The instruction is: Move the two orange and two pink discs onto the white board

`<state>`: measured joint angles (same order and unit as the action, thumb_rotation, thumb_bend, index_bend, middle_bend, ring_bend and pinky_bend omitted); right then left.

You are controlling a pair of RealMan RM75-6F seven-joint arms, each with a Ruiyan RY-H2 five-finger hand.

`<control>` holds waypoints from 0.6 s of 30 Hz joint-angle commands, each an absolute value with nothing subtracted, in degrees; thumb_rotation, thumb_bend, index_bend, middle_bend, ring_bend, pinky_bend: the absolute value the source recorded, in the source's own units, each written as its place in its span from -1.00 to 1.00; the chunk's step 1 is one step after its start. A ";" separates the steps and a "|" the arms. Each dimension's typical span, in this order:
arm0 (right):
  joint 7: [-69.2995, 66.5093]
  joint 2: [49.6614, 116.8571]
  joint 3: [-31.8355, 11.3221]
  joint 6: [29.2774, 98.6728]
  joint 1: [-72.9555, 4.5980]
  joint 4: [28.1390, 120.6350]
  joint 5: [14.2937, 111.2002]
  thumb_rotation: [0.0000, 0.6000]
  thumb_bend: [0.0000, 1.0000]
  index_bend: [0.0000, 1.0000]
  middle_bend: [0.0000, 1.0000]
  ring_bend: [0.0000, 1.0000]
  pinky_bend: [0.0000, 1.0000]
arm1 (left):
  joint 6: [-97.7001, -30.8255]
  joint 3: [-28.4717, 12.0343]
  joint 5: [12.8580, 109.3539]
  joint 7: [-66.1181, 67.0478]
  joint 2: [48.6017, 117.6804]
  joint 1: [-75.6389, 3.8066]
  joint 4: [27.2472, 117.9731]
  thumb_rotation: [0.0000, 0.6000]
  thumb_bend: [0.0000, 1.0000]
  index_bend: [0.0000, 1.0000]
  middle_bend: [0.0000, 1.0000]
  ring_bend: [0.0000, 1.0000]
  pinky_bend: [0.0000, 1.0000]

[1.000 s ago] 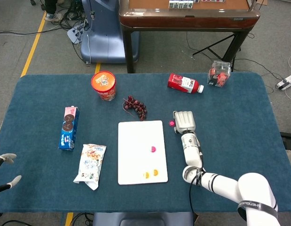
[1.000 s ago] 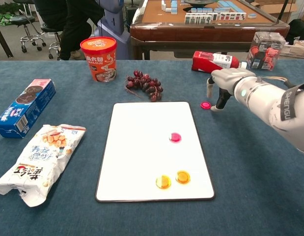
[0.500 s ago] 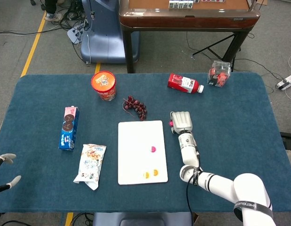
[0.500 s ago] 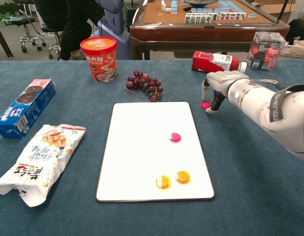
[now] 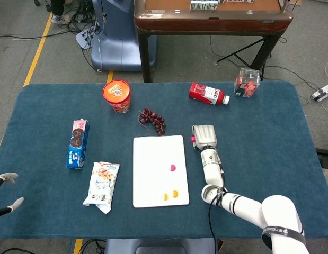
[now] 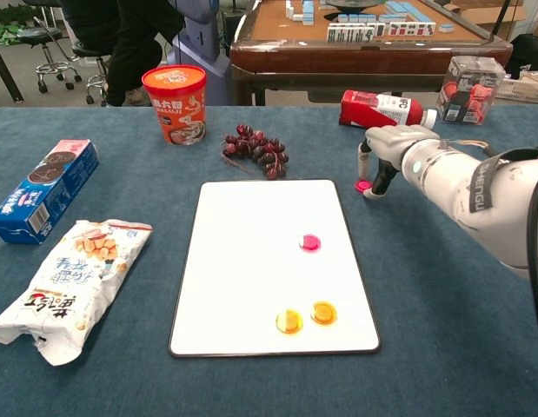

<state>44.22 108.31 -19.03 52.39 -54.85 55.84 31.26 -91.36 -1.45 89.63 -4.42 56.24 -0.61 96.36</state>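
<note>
My right hand [image 6: 386, 148] is lowered over the pink disc [image 6: 363, 185] that lies on the blue tablecloth [image 5: 259, 137] just off the right edge of the white board [image 6: 251, 252], near its far right corner; my fingertips [image 6: 374, 192] stand on the cloth on either side of the disc, close against it, though I cannot tell whether they actually pinch it. In the head view that disc [image 5: 193, 138] is a sliver of pink at the edge of my right hand [image 5: 204, 136]. The other pink disc [image 6: 310, 242] sits on the board, right of its middle, and the two orange discs [image 6: 305, 317] lie side by side near the board's near right corner. My left hand [image 5: 6, 193] hangs at the near left edge of the table, fingers apart and holding nothing. Toward the far edge stand an orange cup [image 6: 174, 102], a bunch of dark grapes [image 6: 255, 148], a lying red bottle [image 6: 381, 109] and a clear box [image 6: 469, 87]; a blue cookie box [image 6: 41, 188] and a snack bag [image 6: 69, 282] lie on the left side.
</note>
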 commanded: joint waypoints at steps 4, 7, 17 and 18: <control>44.58 108.39 -19.32 52.42 -54.85 55.65 30.85 1.00 -0.46 -0.16 1.00 1.00 1.00 | -91.32 -1.42 89.72 -4.35 56.26 -0.62 96.40 1.00 -0.85 -0.15 -0.06 -0.25 0.12; 44.79 108.47 -19.47 52.31 -54.88 55.38 30.57 1.00 -0.46 -0.16 1.00 1.00 1.00 | -91.24 -1.39 89.73 -4.31 56.27 -0.64 96.40 1.00 -0.86 -0.15 -0.06 -0.25 0.12; 45.14 108.99 -19.86 51.65 -55.13 54.60 30.01 1.00 -0.46 -0.15 1.00 1.00 1.00 | -91.26 -1.35 89.79 -4.37 56.24 -0.61 96.43 1.00 -0.86 -0.15 -0.06 -0.25 0.12; 45.12 109.03 -19.89 51.57 -55.15 54.58 29.98 1.00 -0.46 -0.15 1.00 1.00 1.00 | -91.28 -1.34 89.81 -4.38 56.24 -0.60 96.42 1.00 -0.86 -0.15 -0.06 -0.25 0.12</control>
<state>45.13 109.01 -19.88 51.59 -55.14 54.59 29.99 -91.28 -1.34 89.81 -4.39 56.24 -0.60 96.42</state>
